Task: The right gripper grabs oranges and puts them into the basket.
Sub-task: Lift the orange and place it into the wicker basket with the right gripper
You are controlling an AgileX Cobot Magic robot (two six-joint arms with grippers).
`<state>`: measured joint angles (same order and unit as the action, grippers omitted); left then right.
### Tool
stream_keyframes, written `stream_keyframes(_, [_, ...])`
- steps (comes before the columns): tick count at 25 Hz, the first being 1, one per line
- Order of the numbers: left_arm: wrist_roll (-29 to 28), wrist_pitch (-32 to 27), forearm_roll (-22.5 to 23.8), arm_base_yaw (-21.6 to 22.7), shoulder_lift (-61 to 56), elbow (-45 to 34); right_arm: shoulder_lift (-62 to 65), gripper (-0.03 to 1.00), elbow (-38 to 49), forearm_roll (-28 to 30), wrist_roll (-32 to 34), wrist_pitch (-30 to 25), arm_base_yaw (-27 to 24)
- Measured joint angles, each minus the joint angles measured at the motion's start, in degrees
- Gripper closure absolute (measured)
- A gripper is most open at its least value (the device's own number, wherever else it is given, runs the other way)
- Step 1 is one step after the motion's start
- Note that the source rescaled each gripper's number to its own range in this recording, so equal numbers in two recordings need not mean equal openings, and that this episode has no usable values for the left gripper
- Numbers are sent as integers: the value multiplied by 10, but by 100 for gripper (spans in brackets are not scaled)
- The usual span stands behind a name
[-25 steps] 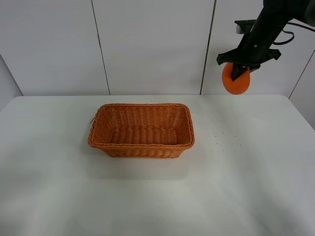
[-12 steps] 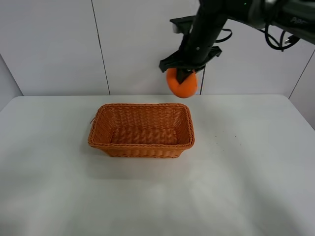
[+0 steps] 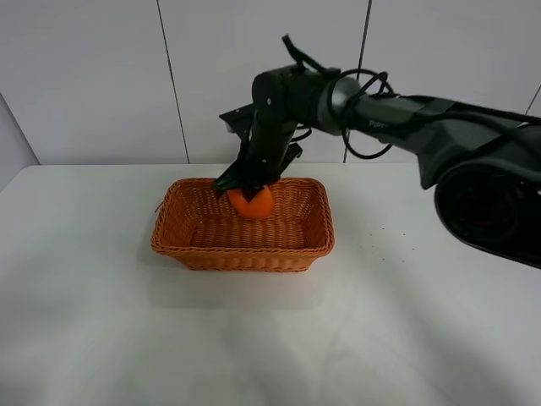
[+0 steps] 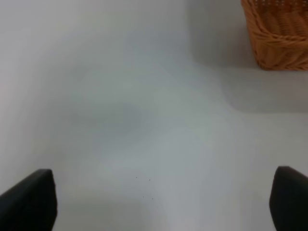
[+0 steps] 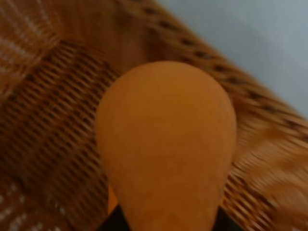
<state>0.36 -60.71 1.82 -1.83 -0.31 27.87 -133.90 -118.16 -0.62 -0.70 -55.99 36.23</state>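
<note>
The orange-brown wicker basket (image 3: 190,245) stands on the white table. My right gripper (image 3: 248,193) reaches across from the right and is shut on the orange (image 3: 251,202), holding it over the basket's back part, about level with the rim. In the right wrist view the orange (image 5: 166,144) fills the middle, with the basket's woven wall (image 5: 57,101) behind it. My left gripper (image 4: 159,202) is open and empty above bare table; its two dark fingertips (image 4: 31,199) show at the corners. A corner of the basket (image 4: 276,33) shows in the left wrist view.
The white table (image 3: 406,321) spreads around the basket, with a panelled white wall behind. The right arm (image 3: 423,118) stretches from the right edge over the table's back.
The right arm has swung left with the orange, from high at the back right, and has come down over the basket's back part.
</note>
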Motion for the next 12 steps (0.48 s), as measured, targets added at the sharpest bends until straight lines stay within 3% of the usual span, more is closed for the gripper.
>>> stream_keyframes(3, [0, 0, 0, 0, 0, 0, -25, 90, 0, -5, 1, 9, 1])
stream_keyframes(4, [0, 0, 0, 0, 0, 0, -29, 80, 0, -5, 1, 9, 1])
stream_keyframes(8, [0, 0, 0, 0, 0, 0, -31, 17, 0, -6, 1, -1, 1])
stream_keyframes(9, [0, 0, 0, 0, 0, 0, -31, 9, -2, -7, 1, -7, 1])
stream_keyframes(12, [0, 0, 0, 0, 0, 0, -31, -1, -24, -9, 1, -39, 1])
